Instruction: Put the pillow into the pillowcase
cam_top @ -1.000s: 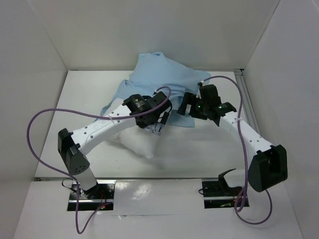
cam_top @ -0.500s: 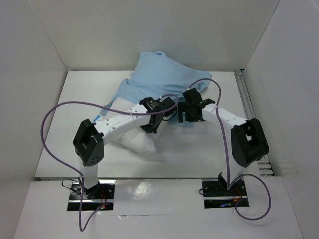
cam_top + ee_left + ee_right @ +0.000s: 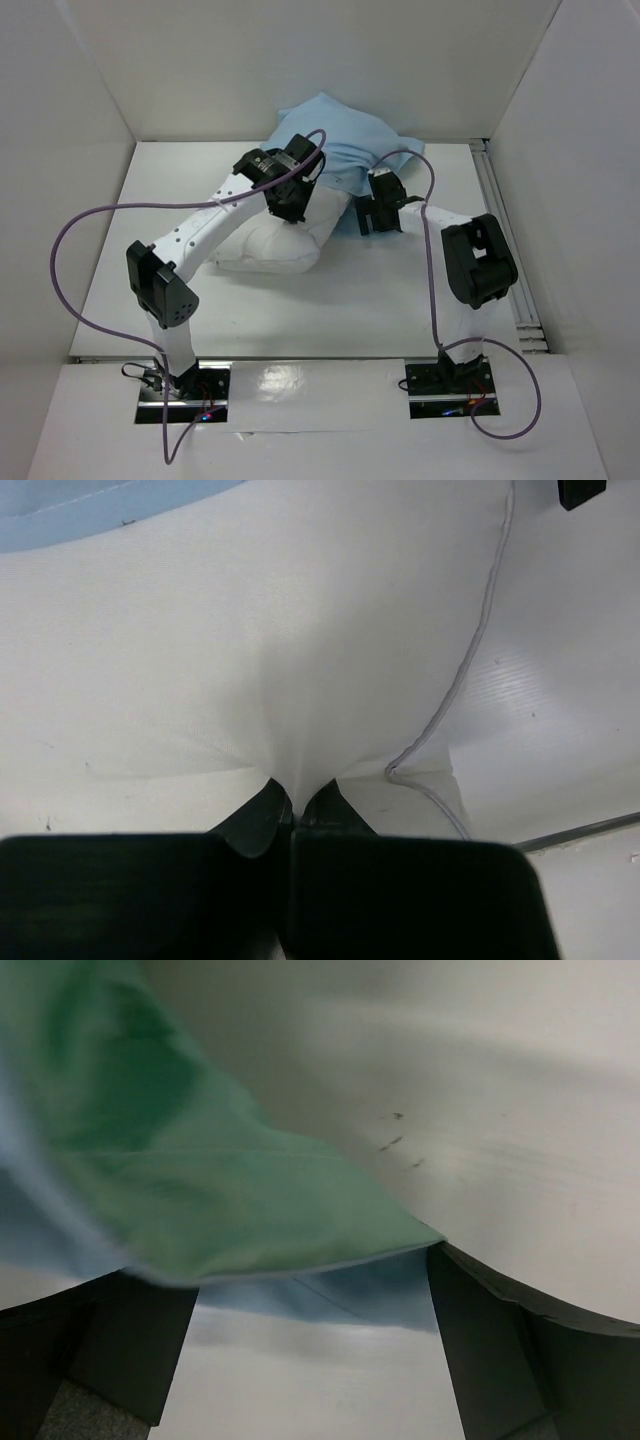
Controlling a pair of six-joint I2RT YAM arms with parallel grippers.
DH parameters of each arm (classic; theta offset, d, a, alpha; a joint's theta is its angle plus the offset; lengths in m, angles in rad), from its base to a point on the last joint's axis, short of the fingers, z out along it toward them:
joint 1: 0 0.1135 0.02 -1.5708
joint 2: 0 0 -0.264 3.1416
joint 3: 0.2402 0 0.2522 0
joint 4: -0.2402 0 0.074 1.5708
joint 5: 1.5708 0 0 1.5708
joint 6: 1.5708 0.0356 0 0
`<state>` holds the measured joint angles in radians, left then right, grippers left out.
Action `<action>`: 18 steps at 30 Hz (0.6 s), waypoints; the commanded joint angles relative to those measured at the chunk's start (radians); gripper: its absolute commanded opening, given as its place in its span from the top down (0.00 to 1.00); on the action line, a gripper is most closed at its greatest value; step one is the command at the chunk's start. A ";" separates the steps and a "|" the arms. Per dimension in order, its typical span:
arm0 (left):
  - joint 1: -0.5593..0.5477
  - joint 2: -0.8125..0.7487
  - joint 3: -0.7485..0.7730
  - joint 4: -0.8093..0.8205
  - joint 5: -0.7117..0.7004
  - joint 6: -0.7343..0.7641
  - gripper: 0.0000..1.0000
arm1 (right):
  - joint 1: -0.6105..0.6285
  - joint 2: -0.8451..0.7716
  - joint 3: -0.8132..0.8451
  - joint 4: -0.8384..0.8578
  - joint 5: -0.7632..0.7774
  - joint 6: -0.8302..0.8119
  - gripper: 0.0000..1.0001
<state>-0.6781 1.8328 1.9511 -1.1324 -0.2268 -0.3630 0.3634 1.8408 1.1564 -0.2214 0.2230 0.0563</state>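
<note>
Left hand (image 3: 295,815) is clenching a pinch of the pillow (image 3: 270,245), with white fabric puckering up between its fingers (image 3: 255,822). The pillow is lying mid-worktop (image 3: 400,290), running from near left to far right. Its far end is touching the pillowcase (image 3: 350,140). The corded seam (image 3: 480,650) is showing on the pillow's right side in the left wrist view.

The pillowcase is bunching up at the far edge of the worktop against the back wall, light blue face up.

Right hand (image 3: 372,215) is sitting just right of the pillow at the pillowcase's near edge, released, with its fingers (image 3: 490,1350) standing wide apart. A cloth corner is hanging between them, sea-green face over blue, and neither finger is pressing it.
</note>
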 commanded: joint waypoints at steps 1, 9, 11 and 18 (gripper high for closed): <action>0.022 -0.058 0.045 0.091 0.033 0.047 1.00 | -0.020 0.012 0.064 0.088 0.012 -0.039 0.01; 0.054 -0.087 0.003 0.100 0.056 0.056 1.00 | -0.044 -0.008 0.066 0.160 0.030 -0.039 0.01; 0.054 -0.087 -0.006 0.100 0.067 0.056 1.00 | -0.067 -0.017 0.054 0.191 -0.034 -0.030 0.01; 0.063 -0.096 -0.043 0.129 0.101 0.047 1.00 | -0.067 -0.012 0.056 0.249 -0.139 -0.012 0.71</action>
<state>-0.6243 1.7969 1.9064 -1.1221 -0.1432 -0.3351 0.2874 1.8614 1.1927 -0.0654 0.1204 0.0307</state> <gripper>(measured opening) 0.052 0.384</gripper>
